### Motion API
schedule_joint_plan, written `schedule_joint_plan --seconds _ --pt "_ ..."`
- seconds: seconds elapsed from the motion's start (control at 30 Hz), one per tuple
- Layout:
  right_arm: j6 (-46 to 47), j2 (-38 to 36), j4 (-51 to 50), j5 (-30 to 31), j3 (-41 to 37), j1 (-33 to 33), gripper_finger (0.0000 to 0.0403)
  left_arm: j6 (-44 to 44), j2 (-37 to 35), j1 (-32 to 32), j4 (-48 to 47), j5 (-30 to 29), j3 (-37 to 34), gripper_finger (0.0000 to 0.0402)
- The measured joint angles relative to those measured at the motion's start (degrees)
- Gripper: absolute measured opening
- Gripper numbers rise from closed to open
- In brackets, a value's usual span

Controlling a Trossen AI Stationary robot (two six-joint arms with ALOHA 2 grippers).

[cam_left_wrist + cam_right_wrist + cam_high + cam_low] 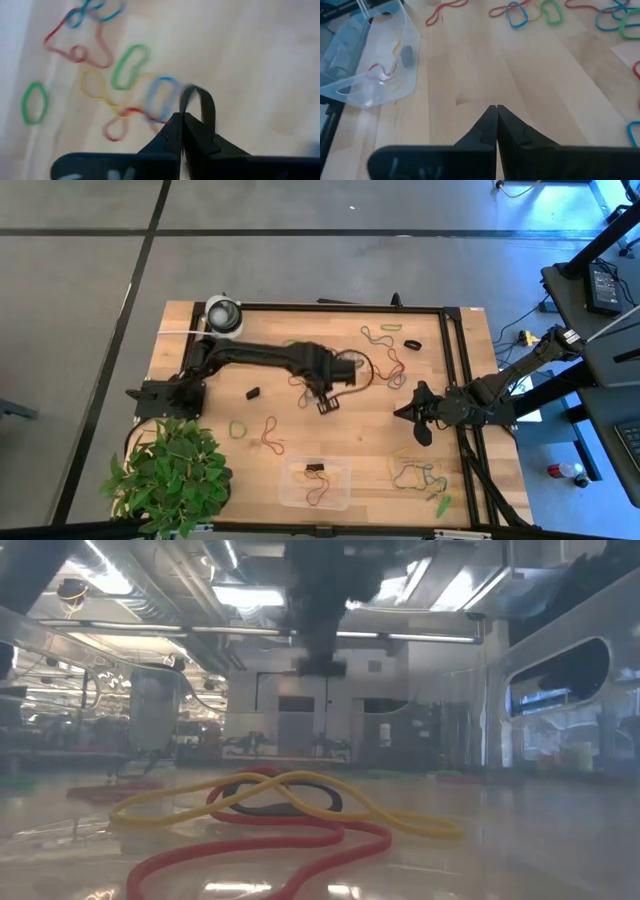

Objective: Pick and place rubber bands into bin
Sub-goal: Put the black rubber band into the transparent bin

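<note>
The left gripper (pixel 327 402) is positioned over the middle of the table (pixel 455 480). In the left wrist view its fingers (pixel 172 131) are pressed together on a black rubber band (pixel 199 102), whose loop arches up from the fingertips. Below it, loose rubber bands (pixel 131 67) in green, blue, yellow and red lie on the wood.

The right gripper (pixel 418 418) is raised at the right side of the table. Its fingers (pixel 490 122) are closed against each other and hold nothing.

The bin (pixel 315 485) sits at the near edge of the table, well apart from both grippers. It contains a few bands, including a red band (pixel 382 70) and a dark one. A further cluster of bands (pixel 418 475) lies to the right of the bin.
</note>
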Motion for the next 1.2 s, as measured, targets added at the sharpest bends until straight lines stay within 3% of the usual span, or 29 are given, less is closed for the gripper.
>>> schedule_joint_plan --seconds 0.2,0.57,0.77,1.0,1.2 --pt "-0.13 0.02 -1.17 -0.03 0.0 -0.01 0.0005 -3.58 -0.57 -11.09 1.93 -0.21 5.0 0.0002" --pt "-0.16 0.04 -2.61 -0.07 0.0 -0.01 0.0005 -15.25 3.59 -27.53 5.33 -3.56 5.44 0.0002" --pt "-0.04 0.0 -2.08 -0.08 0.0 0.01 0.0005 -18.92 10.59 -29.97 6.61 -2.84 5.38 0.0002" --pt "0.01 0.0 -1.61 -0.18 0.0 0.01 0.0005 -21.74 15.92 -29.62 7.82 2.68 5.38 0.0006" --pt "0.01 0.0 -1.72 -2.19 0.0 0.01 0.0005 -24.75 16.07 -28.2 8.14 4.72 5.41 0.0066"
